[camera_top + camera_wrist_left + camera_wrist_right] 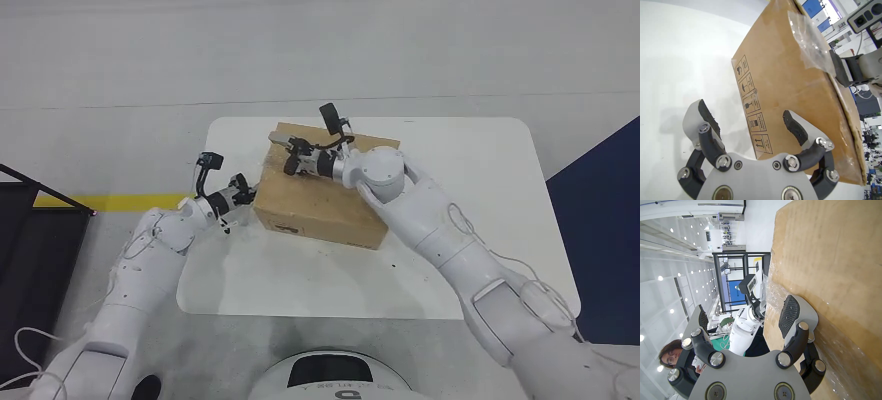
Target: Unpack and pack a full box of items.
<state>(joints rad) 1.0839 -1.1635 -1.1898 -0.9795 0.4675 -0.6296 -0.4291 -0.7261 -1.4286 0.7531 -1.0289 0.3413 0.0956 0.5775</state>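
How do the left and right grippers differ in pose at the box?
The left gripper sits low beside the printed side wall of the box, near the table; the right gripper sits higher, at its taped top edge. The left gripper faces the side wall; the right gripper reaches across the top. Both have jaws open, holding nothing.

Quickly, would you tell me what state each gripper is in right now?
Left gripper: open, holding nothing, beside the cardboard box.
Right gripper: open, empty, at its top edge.
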